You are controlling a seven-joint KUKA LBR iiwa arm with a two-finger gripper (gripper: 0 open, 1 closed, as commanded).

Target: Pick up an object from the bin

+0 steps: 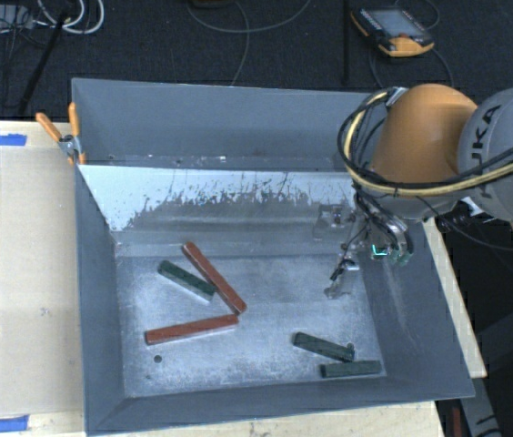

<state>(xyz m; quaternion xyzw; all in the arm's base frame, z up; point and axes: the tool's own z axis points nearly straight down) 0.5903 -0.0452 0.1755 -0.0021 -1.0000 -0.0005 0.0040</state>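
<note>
Five slim bars lie scattered on the floor of a grey metal bin [238,144] as a robot arm [493,144] reaches in from the right, its wrist capped by an orange cover [420,139] ringed with cables [358,144]. The claw [336,285] hangs low over a bare patch of floor in the right half of the bin, near the foot of the back wall. Whether it is wide or narrow cannot be told from this angle.

Nearest to the claw are two dark green bars in the front right corner. The upper green bar [323,345] lies tilted, down and toward the front from the claw and apart from it. The lower green bar [350,369] rests just beside it, almost level, near the front wall.

Well apart, in the left half, sit the other three. A slanting red-brown bar [213,278] runs from upper left to lower right. A left green bar [186,279] lies close along its left side at much the same slant; whether the two touch is unclear. Nearer the front, a long red-brown bar [191,330] lies nearly level, its right end close under the lower end of the slanting one, so the pair form a narrow V open to the left.
</note>
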